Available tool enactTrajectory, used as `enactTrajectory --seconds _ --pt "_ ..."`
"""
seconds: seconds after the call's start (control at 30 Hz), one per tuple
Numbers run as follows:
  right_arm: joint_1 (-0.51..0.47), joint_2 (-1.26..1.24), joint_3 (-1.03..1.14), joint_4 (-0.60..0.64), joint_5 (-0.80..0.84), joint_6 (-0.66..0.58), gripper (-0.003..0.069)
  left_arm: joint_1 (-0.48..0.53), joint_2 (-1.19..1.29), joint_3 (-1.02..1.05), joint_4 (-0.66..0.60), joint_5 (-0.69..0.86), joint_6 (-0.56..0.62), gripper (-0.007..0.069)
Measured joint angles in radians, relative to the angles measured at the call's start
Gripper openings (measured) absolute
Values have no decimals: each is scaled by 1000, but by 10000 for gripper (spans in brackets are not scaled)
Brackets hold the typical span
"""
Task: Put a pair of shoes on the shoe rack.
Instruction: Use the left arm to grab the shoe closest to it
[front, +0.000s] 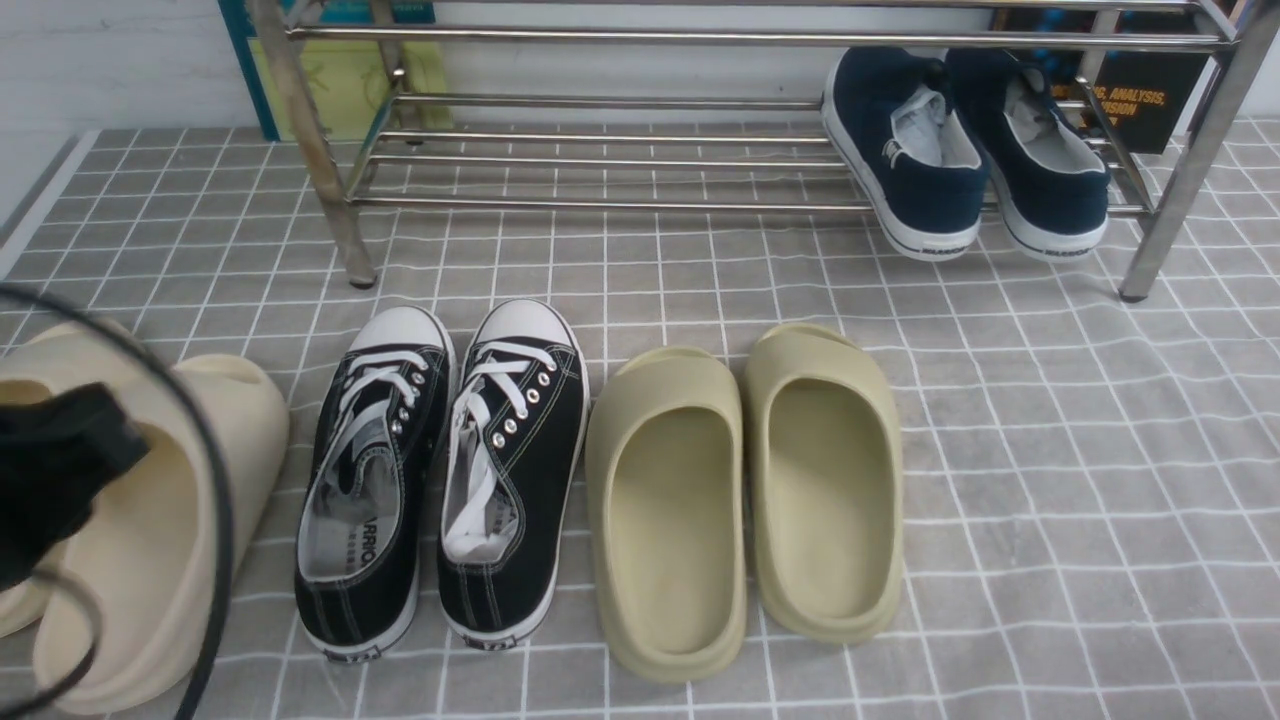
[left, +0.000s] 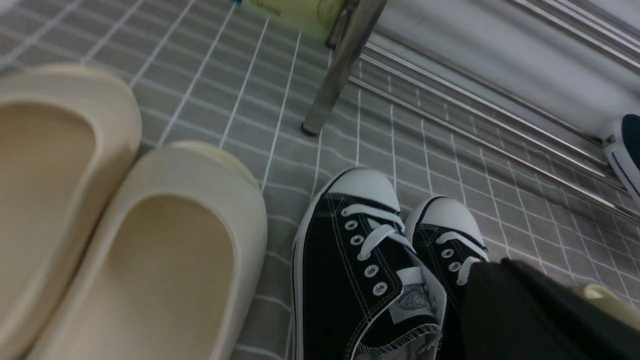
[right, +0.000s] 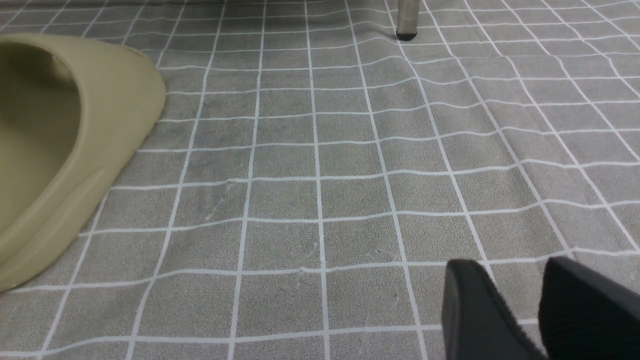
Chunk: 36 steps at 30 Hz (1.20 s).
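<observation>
The pair of shoes, two black canvas sneakers (front: 365, 480) (front: 515, 470) with white laces and toe caps, stands side by side on the grey checked cloth, toes toward the shoe rack (front: 600, 203). The silver rack runs along the back wall. In the left wrist view the sneakers (left: 350, 280) lie just beneath my left gripper (left: 490, 265). Its dark fingers are pressed together, shut on nothing, and hide part of the farther sneaker (left: 445, 235). My right gripper (right: 515, 270) hangs open over bare cloth, with nothing between its fingers (right: 470, 300).
Navy slip-on sneakers (front: 960, 150) rest on the rack's lower shelf at the right. Olive slides (front: 740, 500) lie right of the black sneakers, cream slides (front: 150, 530) left of them. My left arm's black body (front: 50, 470) and cable (front: 215, 500) cover the cream slides.
</observation>
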Motion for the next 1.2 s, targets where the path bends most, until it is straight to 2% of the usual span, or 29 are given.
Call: enactTrajectory --seconds 0.1,0.2,0.23,0.27,0.3,0.37,0.47,0.5,0.53,0.63,0.73,0.8,0.83,0.87,0.9,0.97,1.0,1.2 --pt "0 0 0 0 0 0 239 0 163 -43 -16 4 -17 -13" --pt "0 0 0 0 0 0 239 0 328 -166 -19 168 43 -10" --pt "0 0 0 0 0 0 239 0 347 -175 -19 168 49 -10" --pt "0 0 0 0 0 0 239 0 418 -247 -19 289 98 36" --pt "0 0 0 0 0 0 239 0 452 -270 -19 322 118 59" --pt "0 0 0 0 0 0 239 0 539 -346 -30 409 171 165" --pt "0 0 0 0 0 0 239 0 608 -399 -38 441 212 276" --pt "0 0 0 0 0 0 239 0 658 -421 -43 443 236 353" --pt "0 0 0 0 0 0 239 0 689 -432 -43 439 249 390" --pt "0 0 0 0 0 0 239 0 772 -442 -49 408 294 436" --pt "0 0 0 0 0 0 239 0 854 -444 -68 366 340 402" --pt "0 0 0 0 0 0 239 0 903 -446 -82 335 358 313" --pt "0 0 0 0 0 0 239 0 906 -446 -85 333 358 291" --pt "0 0 0 0 0 0 239 0 916 -448 -92 330 358 242" --pt "0 0 0 0 0 0 239 -1 917 -451 -100 329 355 132" --pt "0 0 0 0 0 0 239 -1 915 -451 -97 329 341 8" --pt "0 0 0 0 0 0 239 0 911 -451 -96 331 335 -13" --pt "0 0 0 0 0 0 239 0 835 -450 -101 364 327 -13"
